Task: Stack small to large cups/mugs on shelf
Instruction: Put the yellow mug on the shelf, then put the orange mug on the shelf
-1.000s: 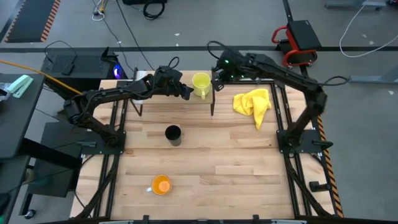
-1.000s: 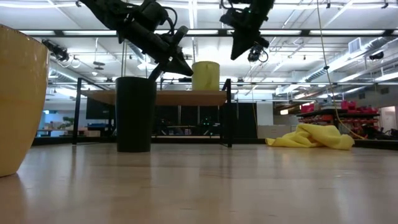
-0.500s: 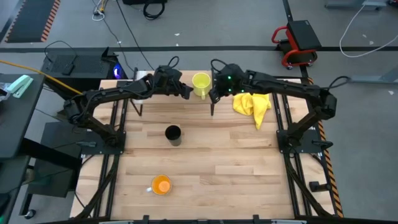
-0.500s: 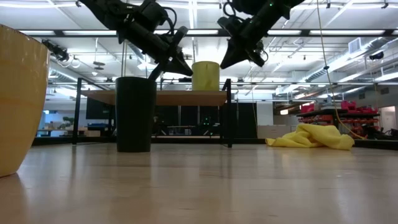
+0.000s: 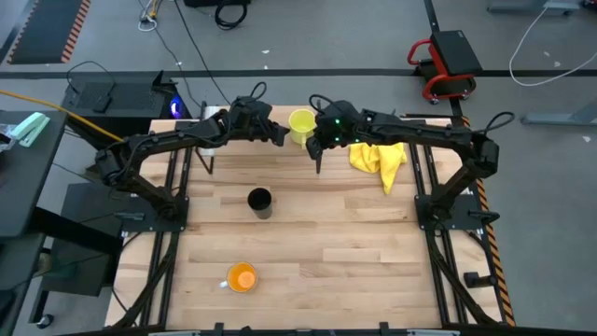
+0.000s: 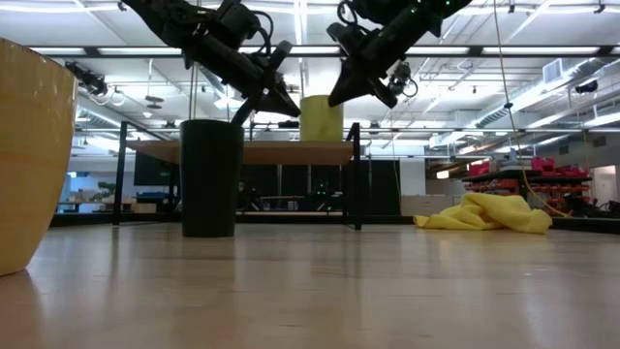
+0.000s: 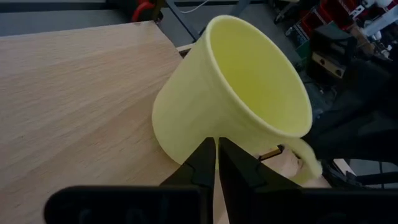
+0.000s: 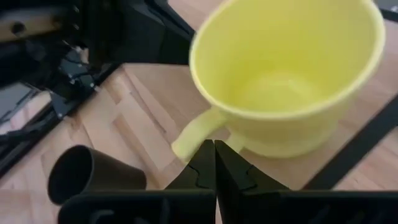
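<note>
The yellow mug (image 5: 300,122) stands upright on the light-wood shelf (image 6: 252,152) at the table's far side, with its handle (image 8: 193,134) turned toward the near edge. My left gripper (image 5: 281,136) is shut and sits just left of the mug, with its tips at the lower wall (image 7: 186,134). My right gripper (image 5: 317,142) is shut and hangs just right of the mug, close to the handle. The black cup (image 5: 259,200) stands mid-table. The orange mug (image 5: 242,277) stands near the front edge. My left gripper (image 7: 216,147) points its shut fingertips at the yellow mug's side wall near the base, slanting down from the table's left. Whether they touch the wall I cannot tell. My right gripper (image 8: 214,148) has its shut tips beside the handle, slanting down from the right. Whether they touch it I cannot tell.
A crumpled yellow cloth (image 5: 379,154) lies on the table right of the shelf. Thin black shelf posts (image 5: 319,159) stand right beside my right gripper. Bare tabletop (image 5: 354,243) stretches between the black cup, the orange mug and the right edge.
My right gripper has swung from above the shelf's far right corner toward the left and the near edge. It has come down beside the yellow mug, tipping more steeply. The left gripper and the mug have stayed where they were.
</note>
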Available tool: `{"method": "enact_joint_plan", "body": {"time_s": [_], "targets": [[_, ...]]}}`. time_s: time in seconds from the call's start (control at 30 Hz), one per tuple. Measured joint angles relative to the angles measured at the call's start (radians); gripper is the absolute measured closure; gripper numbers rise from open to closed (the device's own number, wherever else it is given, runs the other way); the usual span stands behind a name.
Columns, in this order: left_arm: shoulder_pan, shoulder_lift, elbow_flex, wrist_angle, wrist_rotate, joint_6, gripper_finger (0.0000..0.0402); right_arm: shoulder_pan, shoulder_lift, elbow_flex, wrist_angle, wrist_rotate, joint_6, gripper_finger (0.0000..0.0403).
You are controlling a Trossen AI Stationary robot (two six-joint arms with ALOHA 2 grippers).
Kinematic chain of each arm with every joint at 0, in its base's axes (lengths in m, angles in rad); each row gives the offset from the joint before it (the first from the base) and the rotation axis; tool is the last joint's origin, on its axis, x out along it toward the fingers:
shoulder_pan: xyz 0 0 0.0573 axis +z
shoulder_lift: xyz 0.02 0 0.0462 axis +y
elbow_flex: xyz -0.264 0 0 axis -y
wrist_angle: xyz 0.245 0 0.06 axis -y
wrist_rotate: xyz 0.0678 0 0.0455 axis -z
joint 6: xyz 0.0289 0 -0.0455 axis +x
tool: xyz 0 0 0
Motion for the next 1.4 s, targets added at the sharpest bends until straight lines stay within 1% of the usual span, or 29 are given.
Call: {"method": "enact_joint_plan", "body": {"time_s": [0.23,0.37,0.57,0.7,0.83,1.07,1.27,1.4], "targets": [[0.000,0.000,0.000,0.002,0.000,-0.004,0.0367,0.001,0.000,0.000,0.001,-0.013,0.002,0.0402],[0.000,0.000,0.000,0.001,0.000,-0.004,0.0371,0.001,0.000,0.000,-0.003,-0.013,0.004,0.0403],[0.000,0.000,0.000,-0.021,0.000,0.003,0.0378,0.001,-0.013,0.000,-0.089,-0.012,0.004,0.0403],[0.001,-0.018,0.000,-0.087,0.001,0.011,0.0374,0.012,-0.066,0.000,-0.156,-0.011,0.008,0.0398],[0.006,-0.061,0.000,-0.145,0.032,0.030,0.0369,0.029,-0.145,0.000,-0.182,-0.011,0.008,0.0387],[0.005,-0.201,0.000,-0.313,0.038,0.079,0.0374,0.052,-0.295,0.000,-0.218,-0.008,0.008,0.0383],[-0.031,-0.317,0.000,-0.532,0.037,0.084,0.0383,0.083,-0.392,0.001,-0.337,0.010,0.041,0.0383],[-0.077,-0.379,0.000,-0.687,0.029,0.078,0.0380,0.115,-0.426,0.001,-0.440,0.026,0.084,0.0383]]}}
